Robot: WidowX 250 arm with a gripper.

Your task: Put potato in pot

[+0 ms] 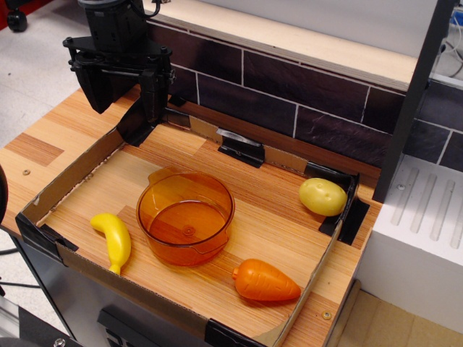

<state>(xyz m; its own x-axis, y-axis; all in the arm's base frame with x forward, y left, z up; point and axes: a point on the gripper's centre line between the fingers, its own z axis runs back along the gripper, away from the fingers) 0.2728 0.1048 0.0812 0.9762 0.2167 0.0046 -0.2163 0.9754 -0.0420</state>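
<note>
The pale yellow-green potato (323,196) lies on the wooden board at the far right corner of the cardboard-walled area, touching the right wall. The amber translucent pot (187,217) stands upright and empty near the middle, its tab handle toward the back. My black gripper (125,101) hangs above the back left corner, well to the left of the potato and behind the pot. Its two fingers stand apart with nothing between them.
A yellow banana (112,241) lies left of the pot. An orange carrot (266,281) lies front right of it. A low cardboard wall (69,177) with black corner clips rings the board. A dark tiled wall (304,90) runs behind, and a white appliance (419,231) stands at right.
</note>
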